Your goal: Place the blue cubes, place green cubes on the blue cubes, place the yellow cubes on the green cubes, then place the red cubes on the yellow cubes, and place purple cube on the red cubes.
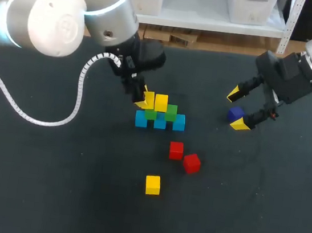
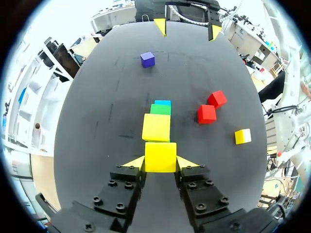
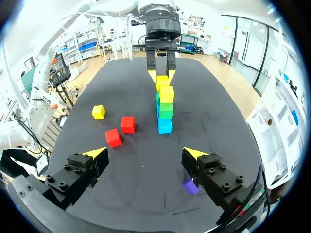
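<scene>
From the head view, my left gripper (image 1: 145,98) sits at the left end of the stack, which stands mid-table toward the far side. It is pinching the held yellow cube (image 1: 149,99), just left of the placed yellow cube (image 1: 161,102). That one rests on the green cubes (image 1: 171,113), which sit on the row of three blue cubes (image 1: 179,122). The red cubes (image 1: 176,150) lie on the table (image 1: 49,183) nearer than the stack, almost touching. The loose yellow cube (image 1: 153,184) is nearer again. My right gripper (image 1: 238,109) is well right of the stack, fingers spread wide, with the purple cube (image 1: 236,113) below them.

In the left wrist view, both fingers press the held yellow cube from either side. The placed yellow cube is just ahead of it. I cannot tell whether the held cube rests on a green one.

In the right wrist view, the fingers stand far apart. The purple cube lies on the table beside one of them, not gripped.
</scene>
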Tool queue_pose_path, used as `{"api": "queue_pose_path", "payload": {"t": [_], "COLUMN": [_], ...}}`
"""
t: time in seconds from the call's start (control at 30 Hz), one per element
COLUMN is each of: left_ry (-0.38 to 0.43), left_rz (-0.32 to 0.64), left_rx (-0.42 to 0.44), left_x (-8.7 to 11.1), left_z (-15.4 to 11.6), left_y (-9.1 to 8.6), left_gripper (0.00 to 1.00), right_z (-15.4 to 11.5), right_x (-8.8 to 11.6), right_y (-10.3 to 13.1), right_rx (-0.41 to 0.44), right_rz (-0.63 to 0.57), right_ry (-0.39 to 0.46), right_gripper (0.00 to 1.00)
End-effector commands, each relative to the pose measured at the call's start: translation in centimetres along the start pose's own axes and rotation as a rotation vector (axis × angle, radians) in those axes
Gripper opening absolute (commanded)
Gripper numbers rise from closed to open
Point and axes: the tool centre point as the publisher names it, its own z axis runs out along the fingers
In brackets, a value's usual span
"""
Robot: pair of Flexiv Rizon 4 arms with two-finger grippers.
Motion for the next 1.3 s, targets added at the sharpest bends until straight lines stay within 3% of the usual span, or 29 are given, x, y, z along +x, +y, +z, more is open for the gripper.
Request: {"api": "queue_pose_path", "payload": {"t": [0.03, 0.43, 0.53, 1.0, 1.3], "left_ry": [0.006, 0.017, 0.019, 0.021, 0.022], "left_rz": [0.002, 0.003, 0.002, 0.000, -0.002], "left_rx": [0.007, 0.013, 0.014, 0.019, 0.022], "left_x": [-0.11, -0.15, -0.14, -0.02, 0.03], "left_z": [0.13, 0.25, 0.31, 0.53, 0.65], "left_y": [0.30, 0.33, 0.35, 0.26, 0.31], "left_gripper": [0.00, 0.00, 0.06, 0.08, 0.15], "right_z": [0.04, 0.04, 0.04, 0.04, 0.04], "right_x": [0.02, 0.02, 0.02, 0.02, 0.02], "right_y": [-0.07, -0.07, -0.07, -0.07, -0.07], "right_rx": [-0.001, -0.001, -0.001, -0.001, -0.001], "right_rz": [-0.001, -0.001, -0.001, -0.001, -0.001], "right_ry": [-0.002, -0.002, -0.002, -0.002, -0.002], "right_gripper": [1.00, 1.00, 1.00, 1.00, 1.00]}}
